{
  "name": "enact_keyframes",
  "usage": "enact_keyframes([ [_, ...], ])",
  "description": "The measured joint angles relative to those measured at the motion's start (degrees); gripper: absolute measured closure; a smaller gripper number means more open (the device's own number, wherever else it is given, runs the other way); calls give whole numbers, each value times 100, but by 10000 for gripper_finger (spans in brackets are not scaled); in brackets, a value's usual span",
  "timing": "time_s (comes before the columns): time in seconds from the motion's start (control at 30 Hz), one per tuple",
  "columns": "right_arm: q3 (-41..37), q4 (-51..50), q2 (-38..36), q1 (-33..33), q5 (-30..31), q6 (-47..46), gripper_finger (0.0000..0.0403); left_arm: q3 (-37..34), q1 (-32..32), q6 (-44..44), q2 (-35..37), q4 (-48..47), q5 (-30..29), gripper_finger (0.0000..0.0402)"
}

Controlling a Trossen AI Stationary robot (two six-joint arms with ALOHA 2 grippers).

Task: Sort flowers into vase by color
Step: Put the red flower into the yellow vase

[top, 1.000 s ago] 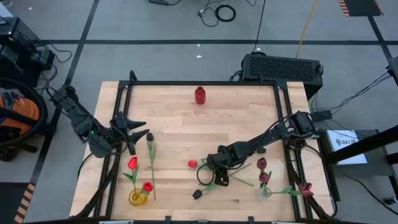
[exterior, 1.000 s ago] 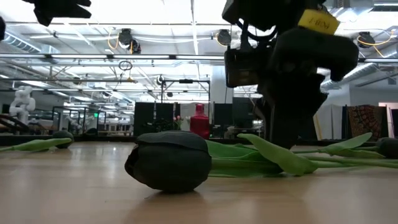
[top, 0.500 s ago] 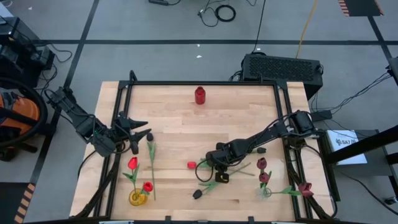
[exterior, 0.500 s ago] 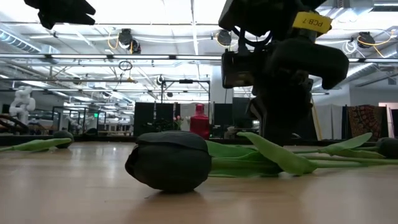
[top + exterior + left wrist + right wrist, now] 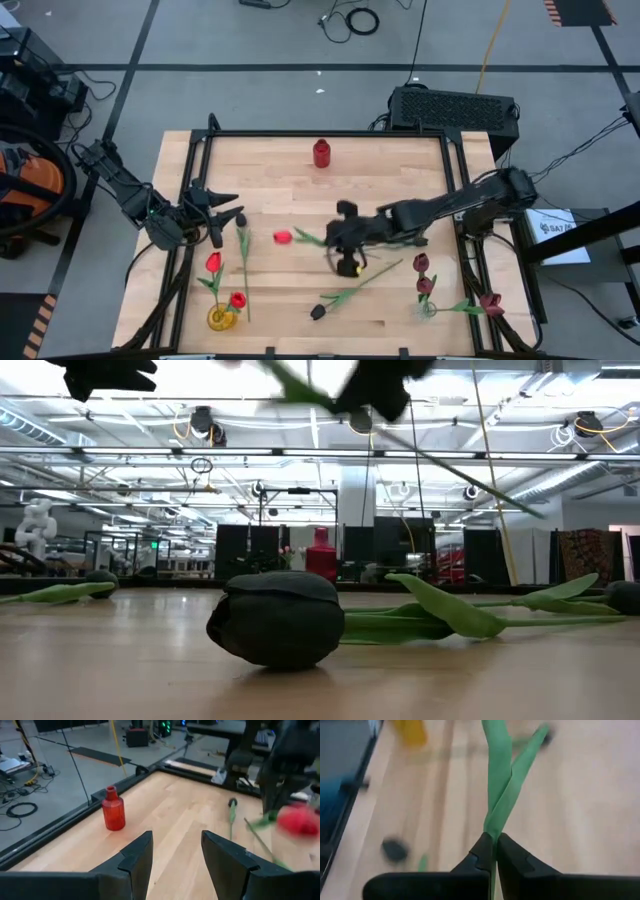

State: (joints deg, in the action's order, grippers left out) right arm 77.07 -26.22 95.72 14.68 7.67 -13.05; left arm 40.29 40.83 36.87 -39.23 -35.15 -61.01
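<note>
Right gripper pinches a red tulip by its green stem and leaves, held above mid-table with the head pointing toward the yellow vase. The thin stem could slip or swivel between the closed fingers, and the raised head is clear of the black tulip below. Left gripper waits with fingers apart, empty, near the table's left edge.

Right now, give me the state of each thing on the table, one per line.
Right claw: shut on the red tulip's stem.
Red tulip: lifted off the table.
Left claw: open, empty, at the table's left edge.
Black tulip: lying flat near the front.
Yellow vase: upright, holding two red tulips.
Red vase: upright, empty.
Clear vase: holding maroon tulips.
</note>
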Motion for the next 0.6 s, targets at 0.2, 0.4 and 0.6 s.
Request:
enact_keyframes([
  [0.2, 27, 1456, -578, -1, 868, 676, 399, 140, 3, -160, 18, 315, -186, 226],
  [0.4, 27, 3511, -521, -76, 1002, 1297, 399, 142, 8, -1166, -82, 1362, 46, 226],
  [0.6, 25, 5280, 105, -219, 1195, 1662, 399, 144, 6, -2650, -453, 2805, 90, 226],
])
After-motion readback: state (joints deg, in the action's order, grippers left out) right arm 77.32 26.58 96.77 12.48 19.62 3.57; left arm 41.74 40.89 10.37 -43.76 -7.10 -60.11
